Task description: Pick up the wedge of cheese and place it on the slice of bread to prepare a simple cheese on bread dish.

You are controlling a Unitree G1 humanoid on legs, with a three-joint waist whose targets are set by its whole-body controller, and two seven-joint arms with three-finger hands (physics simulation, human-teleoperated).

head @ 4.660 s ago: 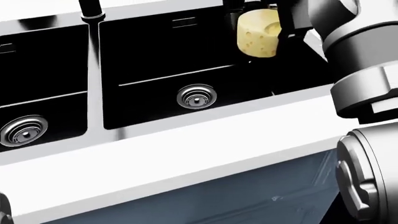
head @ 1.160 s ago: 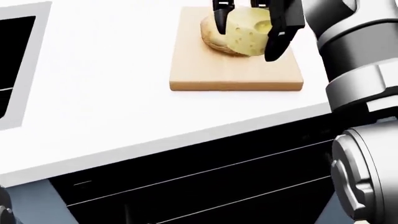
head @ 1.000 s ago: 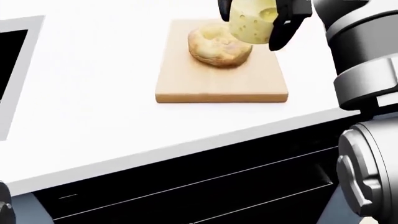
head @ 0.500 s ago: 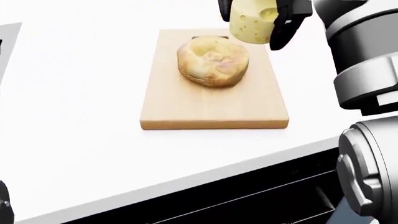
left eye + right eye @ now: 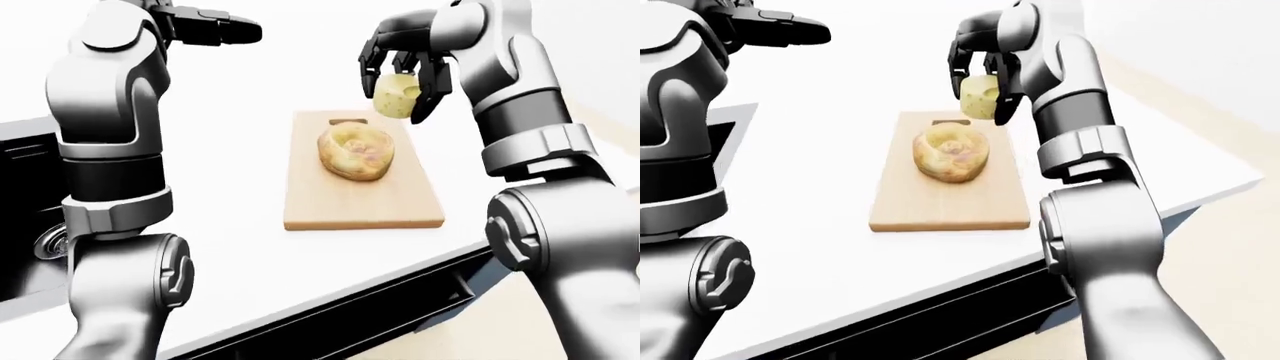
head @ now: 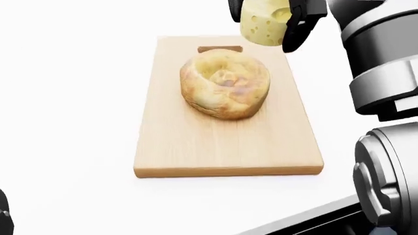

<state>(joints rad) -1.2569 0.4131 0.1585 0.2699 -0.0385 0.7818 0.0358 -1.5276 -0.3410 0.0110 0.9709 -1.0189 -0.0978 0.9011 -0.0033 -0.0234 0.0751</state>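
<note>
A round golden piece of bread lies on a wooden cutting board on the white counter. My right hand is shut on the pale yellow wedge of cheese with holes and holds it in the air above the board's upper right, a little past the bread. It also shows in the right-eye view. My left hand is raised at the top left of the left-eye view, fingers stretched out and empty, far from the board.
The black sink lies at the left edge of the left-eye view. The counter's edge runs below the board, with dark drawer fronts under it. White counter surrounds the board.
The camera has moved on past the sink and closed in on the board, so board and bread look larger and lower in the head view. The right hand still holds the cheese, above the board's upper right.
</note>
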